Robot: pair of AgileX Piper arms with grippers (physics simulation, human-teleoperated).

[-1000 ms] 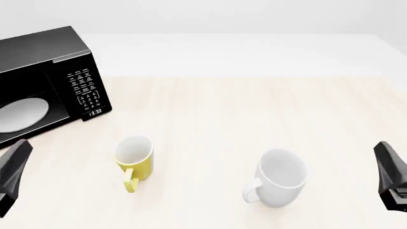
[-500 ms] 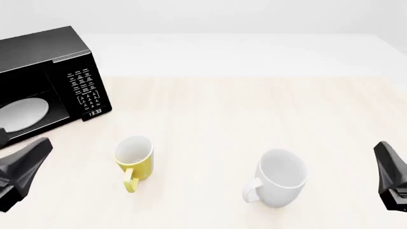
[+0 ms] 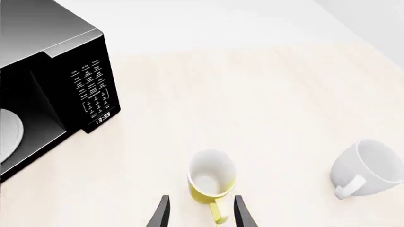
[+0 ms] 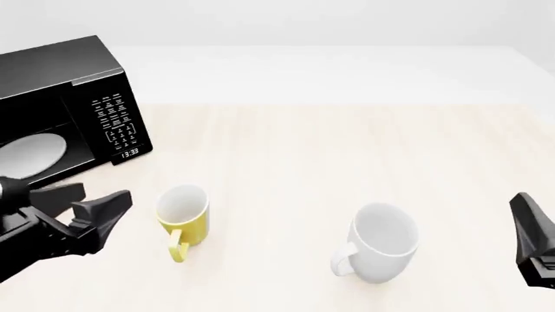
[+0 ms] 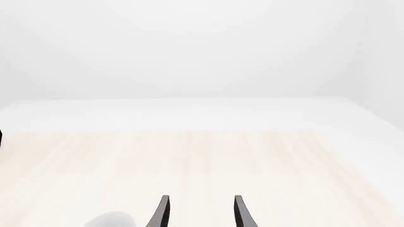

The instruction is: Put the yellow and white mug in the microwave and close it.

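While left gripper [image 4: 97, 209] hangs spread just beside yellow and white mug [image 4: 183, 216], right gripper [image 5: 199, 212] sits spread, microwave [image 4: 65, 107] open.

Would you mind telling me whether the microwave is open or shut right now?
Open. The microwave shows its bare cavity with the white turntable plate in plain sight, beside the keypad.

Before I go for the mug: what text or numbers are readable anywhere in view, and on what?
"13:33": clock display at the bottom of the microwave keypad panel.
Keypad button labels: white print, too small to read in either view.
Yellow and white mug and white mug: no markings visible.
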